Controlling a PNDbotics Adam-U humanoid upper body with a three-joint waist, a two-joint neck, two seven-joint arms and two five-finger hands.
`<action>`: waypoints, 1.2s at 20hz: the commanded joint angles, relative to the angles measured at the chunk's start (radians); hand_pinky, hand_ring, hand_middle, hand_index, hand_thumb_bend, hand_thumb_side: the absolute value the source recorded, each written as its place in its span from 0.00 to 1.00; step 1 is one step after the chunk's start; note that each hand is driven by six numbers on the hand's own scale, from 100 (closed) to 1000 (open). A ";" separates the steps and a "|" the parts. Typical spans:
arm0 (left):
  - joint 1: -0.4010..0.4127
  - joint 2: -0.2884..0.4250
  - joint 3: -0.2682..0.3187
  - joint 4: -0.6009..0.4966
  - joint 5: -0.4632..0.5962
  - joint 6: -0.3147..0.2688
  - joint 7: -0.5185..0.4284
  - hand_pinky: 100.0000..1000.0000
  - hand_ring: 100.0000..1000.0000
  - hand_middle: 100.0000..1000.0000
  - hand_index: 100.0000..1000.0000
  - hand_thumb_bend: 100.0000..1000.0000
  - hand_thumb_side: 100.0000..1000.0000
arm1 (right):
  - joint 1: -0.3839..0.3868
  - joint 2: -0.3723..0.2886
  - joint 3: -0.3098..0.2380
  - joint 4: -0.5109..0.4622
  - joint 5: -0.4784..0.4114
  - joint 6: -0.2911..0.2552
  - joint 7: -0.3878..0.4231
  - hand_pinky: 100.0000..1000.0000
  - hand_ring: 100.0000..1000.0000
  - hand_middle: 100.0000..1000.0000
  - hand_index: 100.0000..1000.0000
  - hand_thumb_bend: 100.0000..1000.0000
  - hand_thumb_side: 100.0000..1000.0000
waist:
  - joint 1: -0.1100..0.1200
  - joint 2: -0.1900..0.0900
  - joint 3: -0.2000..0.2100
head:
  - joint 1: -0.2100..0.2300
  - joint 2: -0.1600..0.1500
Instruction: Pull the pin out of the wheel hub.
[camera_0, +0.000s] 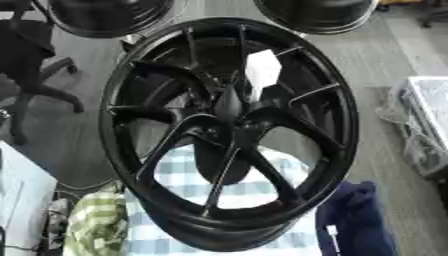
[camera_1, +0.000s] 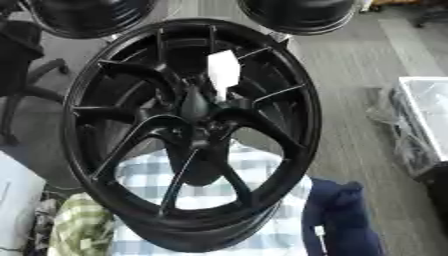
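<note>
Robot hands: neither hand shows in either eye view, so whether the fingers are spread, pressed together or pinching anything cannot be told.
Checked cloth (camera_0: 188, 187): blue-and-white, lying nearest, under the wheel's lower rim and seen through the gaps between the spokes.
Green plaid fabric (camera_0: 94, 225): bunched at the cloth's near-left corner, just beside the wheel's lower-left rim.
Dark blue fabric (camera_0: 354, 225): heaped at the cloth's near-right corner, just beside the wheel's lower-right rim.
Wheel (camera_0: 229, 130): a black spoked alloy wheel, tilted, filling the middle of both views, its lower rim down on the checked cloth.
Wheel hub (camera_0: 229, 120): black, at the centre where the spokes meet.
Pin: standing up out of the hub.
White tag (camera_0: 262, 69): a pale slip on the wheel's upper part, just above the hub.
Grey floor (camera_0: 385, 65): carpet tiles round and beyond the wheel.
Far wheels (camera_0: 319, 14): 2 more black round rims at the far edge, 1 left and 1 right.
Chair (camera_0: 31, 75): black, standing on the floor at the far left.
</note>
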 joint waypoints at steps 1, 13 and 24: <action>-0.007 0.035 0.013 -0.010 -0.009 -0.002 0.008 0.65 0.71 0.59 0.65 0.00 0.80 | -0.081 -0.128 0.051 0.058 0.033 -0.058 0.081 0.92 0.84 0.82 0.93 0.00 0.23 | -0.005 -0.022 0.003 | -0.015 0.006; -0.005 0.063 0.054 -0.004 -0.016 0.001 0.074 0.65 0.72 0.60 0.65 0.00 0.79 | -0.453 -0.071 0.284 0.308 0.250 -0.238 0.435 0.87 0.82 0.82 0.91 0.05 0.20 | -0.022 -0.052 0.019 | -0.027 0.006; -0.020 0.065 0.069 -0.012 0.006 0.015 0.151 0.65 0.72 0.60 0.66 0.00 0.80 | -0.642 0.089 0.353 0.446 0.450 -0.203 0.425 0.80 0.68 0.70 0.85 0.33 0.34 | -0.041 -0.059 0.065 | -0.067 0.006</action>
